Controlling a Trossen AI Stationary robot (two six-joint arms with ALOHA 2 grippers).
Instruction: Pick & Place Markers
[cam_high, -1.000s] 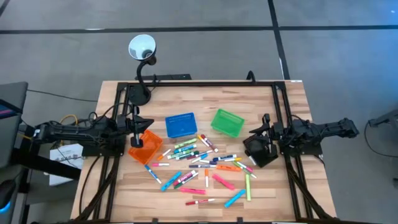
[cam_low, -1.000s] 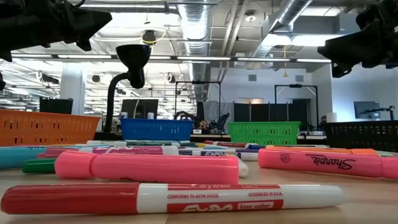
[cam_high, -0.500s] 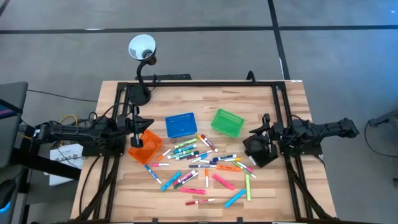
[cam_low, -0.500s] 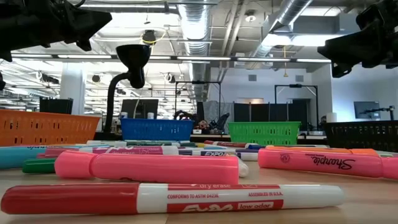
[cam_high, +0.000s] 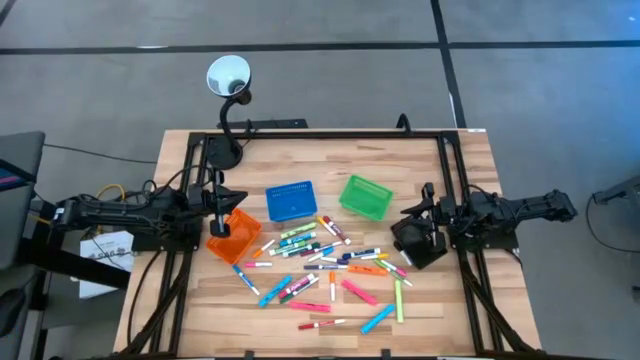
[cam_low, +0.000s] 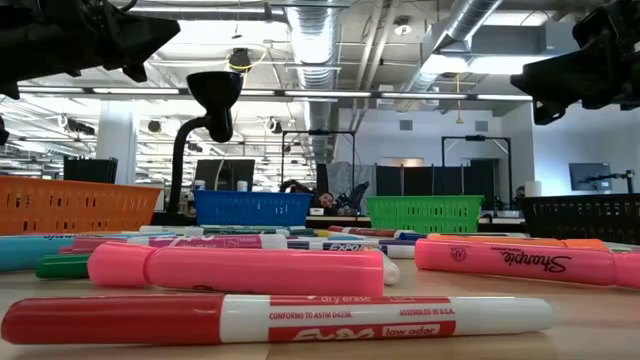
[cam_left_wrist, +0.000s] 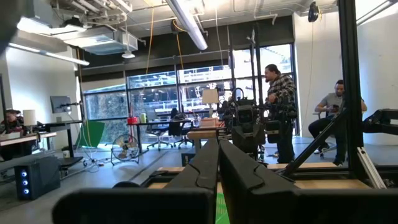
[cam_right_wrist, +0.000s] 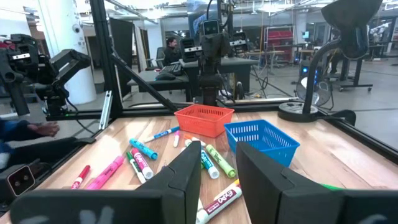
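Wooden tabletop (cam_high: 200, 300) planks carry the scattered markers (cam_high: 320, 262), which are spread loosely across the middle and near part of the surface, between the two arms. Behind the markers three small mesh baskets are set in a row: an orange basket (cam_high: 233, 236) toward the left, a blue basket (cam_high: 291, 200) in the middle and a green basket (cam_high: 365, 196) toward the right. A black basket (cam_low: 585, 216) is seen in the low view, at the far right. A gooseneck lamp (cam_high: 228, 78) is stood at the back edge of the tabletop.

The left hand (cam_high: 221, 203) is held above the left side of the tabletop, over the orange basket, raised clear of it. Its fingers (cam_left_wrist: 205, 168) are pressed together in the left wrist view, clenched on nothing; no marker is touched.

The right hand (cam_high: 412, 232) is held above the right side of the tabletop, just beside the right end of the marker spread. In the right wrist view its fingers (cam_right_wrist: 186, 174) are parted by a narrow gap with nothing between them, and the markers are seen lying on the wood beyond. No marker is grasped or touched by either hand.

People are seen in the room beyond the table.
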